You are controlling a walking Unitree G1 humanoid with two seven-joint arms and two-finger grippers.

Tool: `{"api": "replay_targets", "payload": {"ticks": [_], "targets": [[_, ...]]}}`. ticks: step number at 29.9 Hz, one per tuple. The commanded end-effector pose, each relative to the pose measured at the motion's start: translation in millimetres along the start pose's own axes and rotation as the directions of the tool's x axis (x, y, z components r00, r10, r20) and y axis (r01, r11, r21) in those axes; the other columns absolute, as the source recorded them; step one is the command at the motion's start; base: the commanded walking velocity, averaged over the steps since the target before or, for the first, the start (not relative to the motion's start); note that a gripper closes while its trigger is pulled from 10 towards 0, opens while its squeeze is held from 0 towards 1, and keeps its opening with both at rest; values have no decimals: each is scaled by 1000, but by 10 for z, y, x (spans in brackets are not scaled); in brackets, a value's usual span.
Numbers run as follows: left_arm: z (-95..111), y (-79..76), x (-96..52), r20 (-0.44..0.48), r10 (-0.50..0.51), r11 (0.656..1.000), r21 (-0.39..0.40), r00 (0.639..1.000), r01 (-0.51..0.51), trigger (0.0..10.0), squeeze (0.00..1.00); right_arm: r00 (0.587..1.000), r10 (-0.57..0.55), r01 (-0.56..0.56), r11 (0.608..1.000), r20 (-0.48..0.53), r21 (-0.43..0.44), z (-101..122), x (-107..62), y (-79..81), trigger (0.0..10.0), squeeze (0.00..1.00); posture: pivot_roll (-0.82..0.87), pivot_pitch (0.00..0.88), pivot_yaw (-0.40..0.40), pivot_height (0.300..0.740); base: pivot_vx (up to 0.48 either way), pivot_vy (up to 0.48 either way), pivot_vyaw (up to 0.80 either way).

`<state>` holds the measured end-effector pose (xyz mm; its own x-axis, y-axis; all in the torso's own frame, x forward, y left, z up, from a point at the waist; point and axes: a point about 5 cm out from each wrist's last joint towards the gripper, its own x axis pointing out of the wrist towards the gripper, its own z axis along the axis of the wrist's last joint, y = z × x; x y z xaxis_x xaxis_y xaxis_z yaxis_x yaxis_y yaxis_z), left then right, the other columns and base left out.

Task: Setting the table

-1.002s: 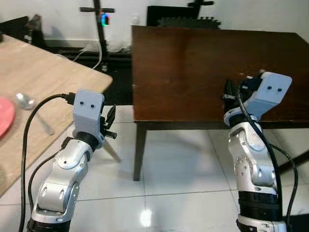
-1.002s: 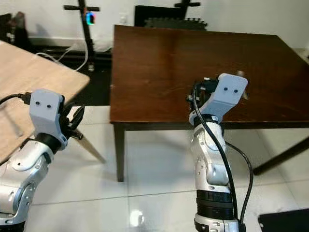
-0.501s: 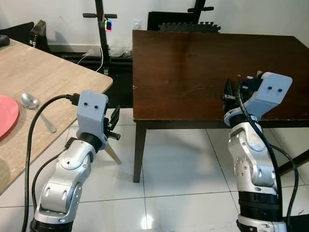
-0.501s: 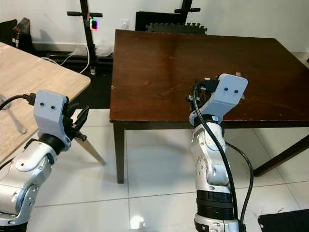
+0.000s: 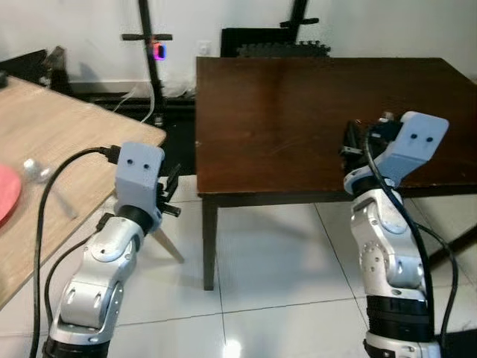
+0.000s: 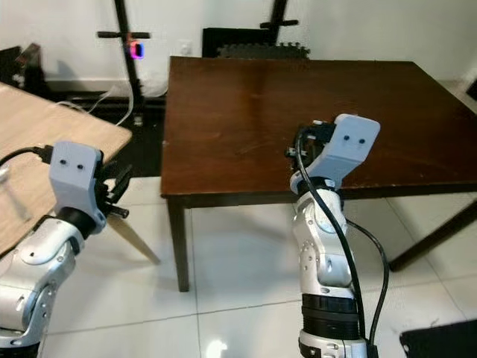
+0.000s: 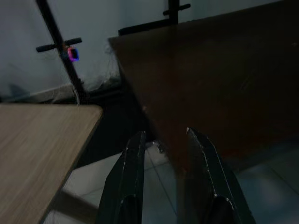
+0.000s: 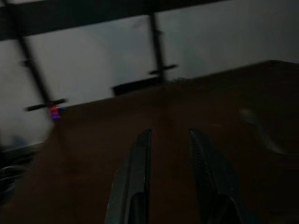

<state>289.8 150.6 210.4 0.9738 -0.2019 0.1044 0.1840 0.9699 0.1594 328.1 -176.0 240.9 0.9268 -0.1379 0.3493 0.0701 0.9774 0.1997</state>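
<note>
A light wooden table (image 5: 74, 138) stands on my left. At its near left edge lie a red plate (image 5: 3, 200) and a blurred metal spoon (image 5: 35, 170). A dark brown table (image 5: 298, 104) is ahead. My left gripper (image 5: 171, 197) is raised over the floor between the two tables. Its fingers (image 7: 135, 158) stand open with nothing between them. My right gripper (image 5: 351, 142) is held over the dark table's front edge, open and holding nothing, as its fingers (image 8: 140, 163) show. A faint pale shape (image 8: 256, 123) lies on the dark tabletop; I cannot tell what it is.
White tiled floor (image 5: 261, 253) runs between and under the tables. A black stand with a glowing light (image 5: 157, 51) and cables sit by the back wall. A black object (image 5: 268, 46) stands behind the dark table. A slanted wooden leg (image 5: 170, 245) juts from the light table.
The whole picture has shifted a little to the left and blurred, so the camera moved. Both arms keep the same raised pose with fingers open.
</note>
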Motion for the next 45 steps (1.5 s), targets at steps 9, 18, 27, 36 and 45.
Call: {"api": "replay_targets", "payload": {"ticks": [9, 18, 27, 36, 45], "targets": [[-3, -101, 0, 5, -70, 997, -27, 998, 70, 10000, 0, 999, -37, 37, 999, -5, -4, -7, -5, -82, 10000, 0, 79, 62, 26, 740, 297, 0, -791], [-10, -169, -11, 2, -126, 991, -34, 992, 126, 10000, 0, 999, -51, 51, 999, -6, 9, -6, -6, -102, 10000, 0, 76, 59, 29, 740, 0, 0, -747], [-10, -165, -6, 5, -132, 991, -25, 991, 132, 10000, 0, 999, -50, 50, 999, -6, 4, -1, -8, -102, 10000, 0, 74, 60, 30, 740, 0, 0, -733], [-32, -116, 4, -7, -94, 996, -6, 996, 94, 10000, 0, 999, -43, 42, 999, -4, -14, 1, -8, -101, 10000, 0, 73, 62, 29, 740, 365, 0, -251], [-28, -122, -3, -5, -94, 996, -9, 996, 94, 10000, 0, 999, -40, 40, 999, -10, -14, -13, -18, -94, 10000, 0, 73, 67, 28, 740, 480, 0, 0]]}}
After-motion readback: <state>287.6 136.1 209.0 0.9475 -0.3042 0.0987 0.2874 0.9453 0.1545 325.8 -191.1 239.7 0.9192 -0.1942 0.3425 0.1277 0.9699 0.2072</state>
